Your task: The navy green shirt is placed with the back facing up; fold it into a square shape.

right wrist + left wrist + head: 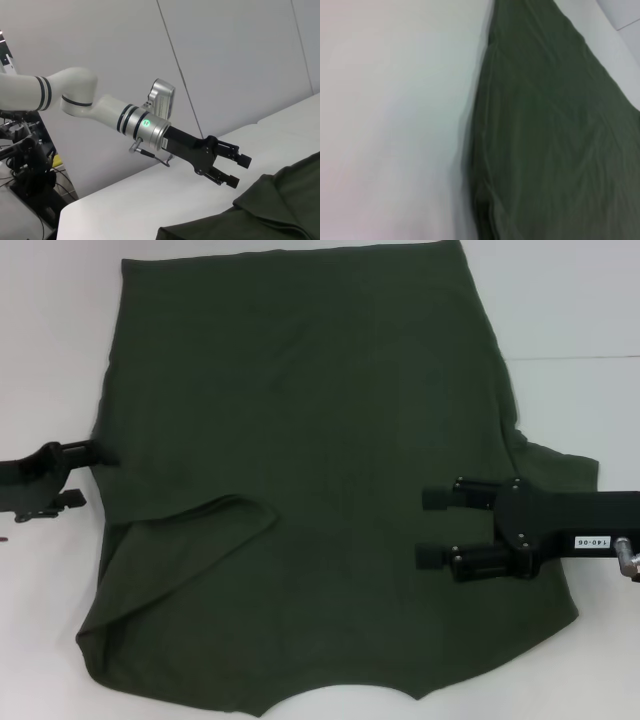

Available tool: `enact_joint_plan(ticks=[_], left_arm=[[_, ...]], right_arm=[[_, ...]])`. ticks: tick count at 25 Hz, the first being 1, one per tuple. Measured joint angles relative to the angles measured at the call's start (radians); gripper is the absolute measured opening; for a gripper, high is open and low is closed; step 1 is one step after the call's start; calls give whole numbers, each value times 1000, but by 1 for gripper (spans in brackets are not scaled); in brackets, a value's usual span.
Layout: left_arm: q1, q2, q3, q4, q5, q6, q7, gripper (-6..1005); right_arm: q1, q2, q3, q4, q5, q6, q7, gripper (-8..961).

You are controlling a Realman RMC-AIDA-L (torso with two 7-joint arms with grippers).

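Note:
The navy green shirt (320, 440) lies spread on the white table (50, 340), plain side up, with its collar edge at the near side. Its left sleeve is folded inward, leaving a ridge (215, 515). Its right sleeve (560, 465) sticks out flat. My left gripper (78, 475) is open and empty at the shirt's left edge, and it also shows in the right wrist view (238, 171). My right gripper (430, 528) is open and empty above the shirt's right part, pointing left. The left wrist view shows the shirt's edge (550, 140) on the table (390, 120).
The white table top (580, 310) surrounds the shirt, with bare strips at the left and the far right. A seam line (575, 358) runs across the table at the right. The left arm's white body (80, 100) stands beyond the table's left side.

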Motion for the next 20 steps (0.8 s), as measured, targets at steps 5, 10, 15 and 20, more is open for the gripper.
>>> enact_joint_plan(ticks=[5, 10, 15, 20], left_arm=[[-1, -2, 13, -30, 7, -49, 17, 866], [-14, -2, 22, -57, 7, -69, 32, 865], [-31, -4, 30, -78, 9, -76, 34, 865], [-34, -4, 32, -85, 9, -76, 34, 865]], right_arm=[[-1, 0, 0, 0, 0, 2, 0, 947], [-2, 0, 0, 0, 0, 3, 0, 947], [-2, 2, 0, 0, 0, 4, 0, 947], [-3, 3, 1, 0, 0, 5, 0, 947]])
